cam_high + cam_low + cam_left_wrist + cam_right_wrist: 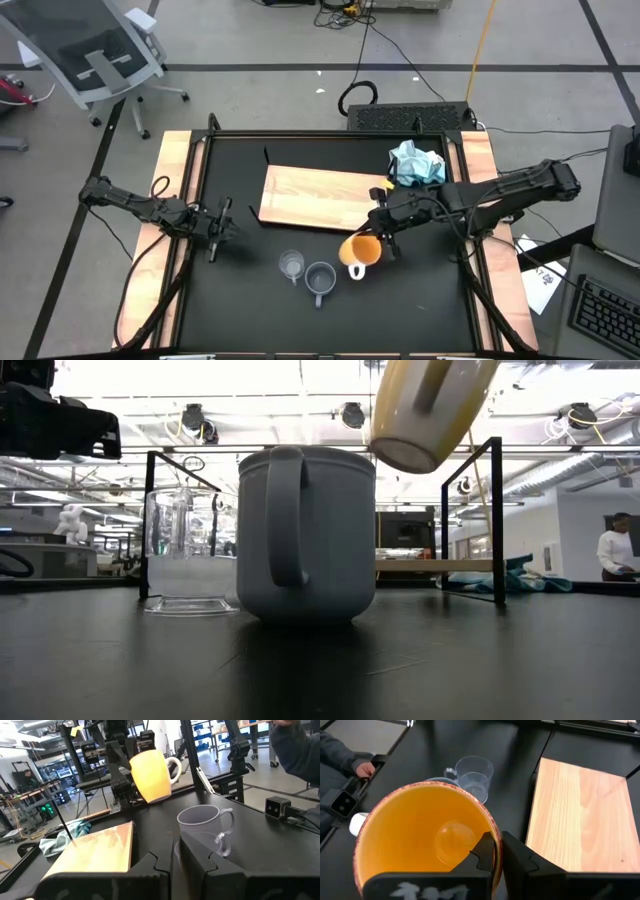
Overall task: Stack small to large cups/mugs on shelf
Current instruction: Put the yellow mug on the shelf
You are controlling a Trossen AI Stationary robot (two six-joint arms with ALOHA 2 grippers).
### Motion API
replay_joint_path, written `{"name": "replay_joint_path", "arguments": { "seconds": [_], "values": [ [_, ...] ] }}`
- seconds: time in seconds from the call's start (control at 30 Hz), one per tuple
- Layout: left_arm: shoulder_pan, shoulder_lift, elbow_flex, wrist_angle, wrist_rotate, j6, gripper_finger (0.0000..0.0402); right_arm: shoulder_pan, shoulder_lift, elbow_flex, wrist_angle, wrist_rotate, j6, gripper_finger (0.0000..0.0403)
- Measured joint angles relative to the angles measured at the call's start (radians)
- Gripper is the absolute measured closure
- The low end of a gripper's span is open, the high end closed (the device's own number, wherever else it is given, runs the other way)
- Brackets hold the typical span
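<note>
While the left gripper (217, 232) waits clenched at the table's left, the right gripper (378, 236) grips the orange mug's (361, 250) rim. It hangs tilted above the table (420, 300).

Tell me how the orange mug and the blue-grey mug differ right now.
The orange mug is held off the table, tilted, by the right end effector, which pinches its rim; the blue-grey mug stands upright on the black table, untouched. The orange mug has a white handle; the blue-grey mug's handle matches its body. Both are empty, with one handle each, and neither is on the shelf yet.
</note>
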Motion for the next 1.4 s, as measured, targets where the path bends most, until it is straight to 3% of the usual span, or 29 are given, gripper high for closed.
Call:
{"name": "replay_joint_path", "arguments": {
  "seconds": [0.3,0.57,1.1,1.4],
  "values": [
    [0.000,0.000,0.000,0.000,0.000,0.000,0.0369,0.000,-0.093,0.000,-0.001,0.001,0.031,0.0394],
    [0.000,0.000,0.000,0.000,0.000,0.000,0.0369,0.001,-0.197,-0.003,-0.047,0.086,0.069,0.0394],
    [0.000,0.000,0.000,0.000,0.000,0.000,0.0369,0.060,-0.386,-0.193,0.086,0.183,0.067,0.0395],
    [0.000,0.000,0.000,0.000,0.000,0.000,0.0369,0.068,-0.368,-0.257,0.218,0.180,0.040,0.0395]
  ]
}}
